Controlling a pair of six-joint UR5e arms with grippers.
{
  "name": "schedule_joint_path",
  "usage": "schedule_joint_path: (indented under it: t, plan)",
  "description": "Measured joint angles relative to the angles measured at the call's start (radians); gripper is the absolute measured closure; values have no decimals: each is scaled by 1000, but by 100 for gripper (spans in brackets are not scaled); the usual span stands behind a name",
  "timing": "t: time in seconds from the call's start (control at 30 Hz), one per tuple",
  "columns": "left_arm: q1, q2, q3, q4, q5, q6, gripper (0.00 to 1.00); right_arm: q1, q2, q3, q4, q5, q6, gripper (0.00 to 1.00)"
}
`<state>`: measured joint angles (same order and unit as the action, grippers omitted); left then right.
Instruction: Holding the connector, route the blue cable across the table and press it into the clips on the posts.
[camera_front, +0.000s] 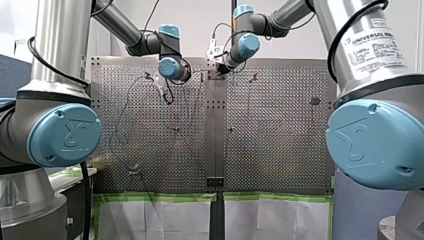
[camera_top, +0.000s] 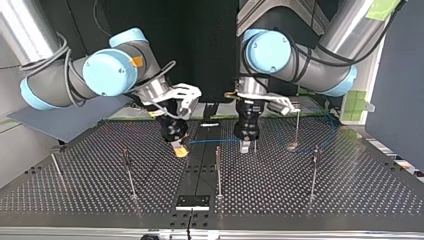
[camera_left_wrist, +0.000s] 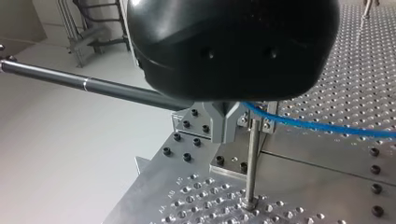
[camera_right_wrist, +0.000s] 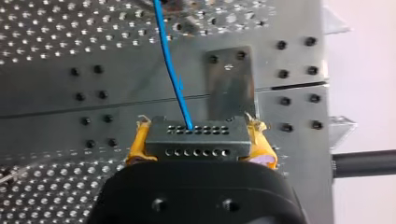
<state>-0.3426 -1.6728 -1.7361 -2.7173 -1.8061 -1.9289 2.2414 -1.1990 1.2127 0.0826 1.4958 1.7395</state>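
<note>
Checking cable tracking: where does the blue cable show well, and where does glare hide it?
Right wrist view: blue cable stark on grey table. Left wrist view: vivid. Top view: thin line over dark table. Front view: lost among shiny perforations.

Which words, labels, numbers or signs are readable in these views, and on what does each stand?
"UNIVERSAL ROB": white label on my right arm; the rest is hidden.
Small lines below it: too small to read.
Blue joint caps: embossed logo, no clear letters.
Engraved marks on the table: blurred.
</note>
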Motion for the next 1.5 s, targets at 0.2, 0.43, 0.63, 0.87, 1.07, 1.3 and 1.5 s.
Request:
schedule_joint_path:
  t: [0.2, 0.43, 0.63, 0.87, 1.07, 1.3, 1.5]
  plan:
    - [20, -2, 2, 20, 42, -7, 100, -4, 10, 0, -4, -13, 4, 100]
    - [31, -46, 26, 22, 100, -12, 100, -14, 20, 0, -15, -34, 12, 100]
    - [43, -72, 44, 39, 128, -21, 100, -30, 27, -1, -29, -51, 21, 100]
    - [74, -81, 56, 42, 154, -29, 100, -48, 38, -2, -45, -80, 30, 100]
    - [102, -123, 83, 38, 189, -29, 100, -59, 55, -13, -46, -93, 31, 100]
    - [109, -175, 115, 54, 211, -31, 100, -79, 65, -42, -46, -100, 34, 100]
    - [118, -180, 145, 45, 215, -32, 100, -98, 70, -68, -46, -107, 37, 100]
